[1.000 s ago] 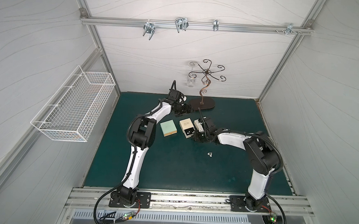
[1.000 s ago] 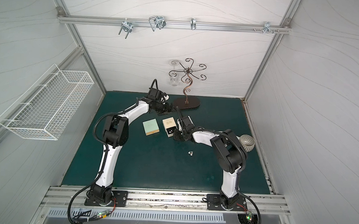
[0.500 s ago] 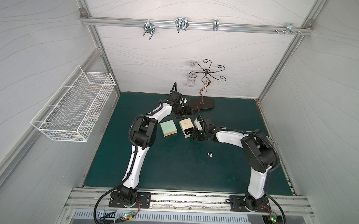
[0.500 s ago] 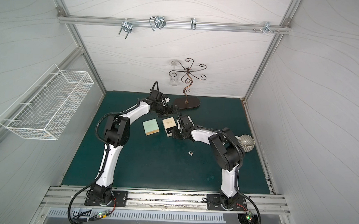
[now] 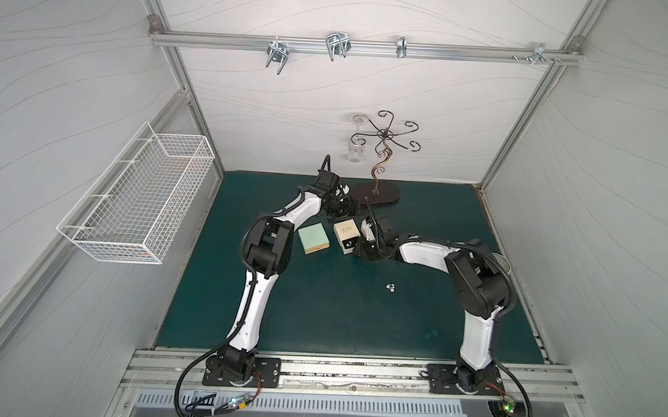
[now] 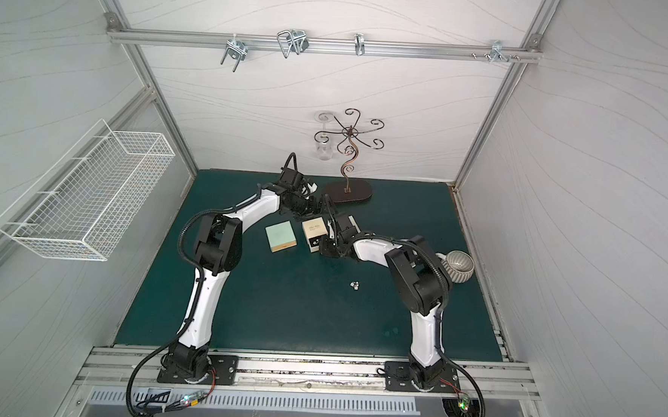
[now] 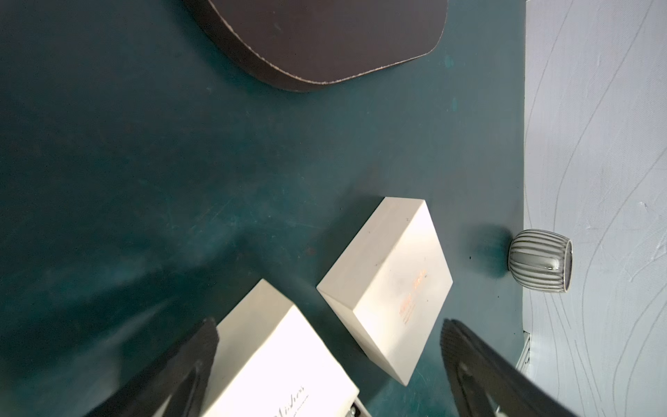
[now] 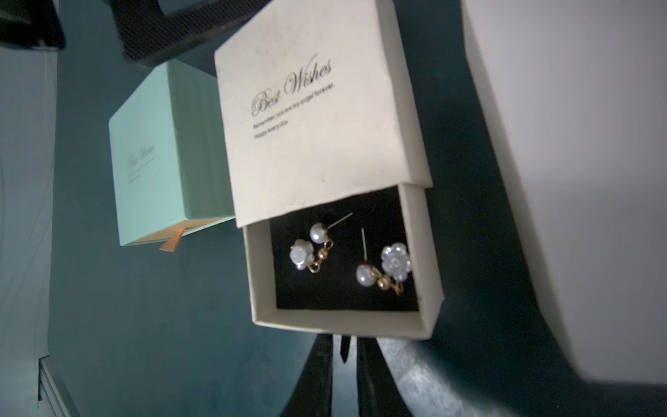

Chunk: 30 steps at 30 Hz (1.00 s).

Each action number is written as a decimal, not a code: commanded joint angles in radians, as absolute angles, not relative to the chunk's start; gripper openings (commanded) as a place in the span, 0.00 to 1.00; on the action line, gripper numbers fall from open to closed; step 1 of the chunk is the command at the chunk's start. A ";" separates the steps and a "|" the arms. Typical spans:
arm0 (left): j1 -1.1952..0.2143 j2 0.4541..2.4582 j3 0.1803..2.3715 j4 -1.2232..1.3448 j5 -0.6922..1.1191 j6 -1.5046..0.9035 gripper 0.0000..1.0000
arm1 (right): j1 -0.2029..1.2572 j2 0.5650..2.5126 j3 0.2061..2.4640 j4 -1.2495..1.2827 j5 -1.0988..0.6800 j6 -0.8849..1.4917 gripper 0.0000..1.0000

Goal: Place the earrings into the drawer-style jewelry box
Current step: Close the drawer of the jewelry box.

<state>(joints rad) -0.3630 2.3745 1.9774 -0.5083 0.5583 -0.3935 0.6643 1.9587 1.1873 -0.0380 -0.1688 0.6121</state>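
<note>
Earrings (image 5: pixel 390 287) lie in a tiny silvery cluster on the bare green mat (image 5: pixel 318 318), well apart from the boxes. Both top views catch them, too small to count. From up there I see a cream box (image 5: pixel 345 230) between a mint box (image 5: pixel 314 238) and the right gripper (image 5: pixel 358 252). Its drawer (image 5: pixel 348 248) stands partly out toward the arm bases. The left gripper (image 5: pixel 339 214) hangs over the box's far end, near a curly wire stand (image 5: pixel 378 193). A white wire basket (image 5: pixel 136 203) hangs on the left wall. In a top view a grey cup (image 6: pixel 457 265) stands in plain sight beside the right arm.

The left wrist view shows what the arms mostly hide from above: a second, white box (image 7: pixel 386 289) with coppery lettering, just beside the cream one and not touching it. The dark left fingers (image 7: pixel 187 361) are spread wide and grip nothing, with the cream box's matte lid below them. The cup is ribbed and glossy. The stand's base (image 7: pixel 325 36) is a flat brown slab with a rounded edge.

Only the right wrist view looks into the drawer. It has a black, velvety lining, and on it lies a pair (image 8: pixel 306 249) of pearl-and-flower drops with gold links and thin posts. The paper sleeve (image 8: pixel 314 108) reads "Best Wishes". The right fingers (image 8: pixel 319 361) stand almost together, on either side of a small dark tab (image 8: pixel 343 346) at the drawer's front. The mint box shows an orange ribbon (image 8: pixel 173 243), and the white box is only a pale blur here.
</note>
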 commanded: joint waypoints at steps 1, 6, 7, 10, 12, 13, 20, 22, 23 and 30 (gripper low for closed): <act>-0.368 2.386 1.978 -0.506 0.576 -0.368 0.99 | 0.657 1.984 1.213 -0.040 -0.163 0.639 0.16; -0.369 2.383 1.976 -0.508 0.578 -0.369 0.99 | 0.647 1.997 1.219 -0.015 -0.164 0.662 0.16; -0.369 2.382 1.976 -0.508 0.577 -0.368 0.99 | 0.648 1.998 1.218 -0.005 -0.162 0.668 0.16; -0.369 2.380 1.975 -0.510 0.579 -0.367 0.99 | 0.646 1.999 1.215 0.016 -0.155 0.674 0.16; -0.368 2.379 1.975 -0.514 0.580 -0.364 0.99 | 0.646 2.003 1.213 0.026 -0.151 0.680 0.16; -0.368 2.378 1.975 -0.514 0.580 -0.363 0.99 | 0.646 2.005 1.215 0.029 -0.149 0.682 0.16; -0.369 2.377 1.976 -0.523 0.584 -0.357 0.99 | 0.643 2.035 1.215 0.065 -0.157 0.716 0.16; -0.370 2.375 1.975 -0.525 0.586 -0.355 0.99 | 0.642 2.042 1.212 0.083 -0.158 0.729 0.16; -0.370 2.375 1.975 -0.526 0.586 -0.354 0.99 | 0.640 2.045 1.210 0.088 -0.158 0.736 0.16; -0.370 2.374 1.974 -0.534 0.588 -0.348 0.99 | 0.640 2.072 1.238 0.106 -0.162 0.758 0.16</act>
<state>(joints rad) -0.3630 2.3745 1.9701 -0.5098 0.5621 -0.3683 0.6456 2.0403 1.2087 0.0807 -0.1658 0.7277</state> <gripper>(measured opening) 0.993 0.161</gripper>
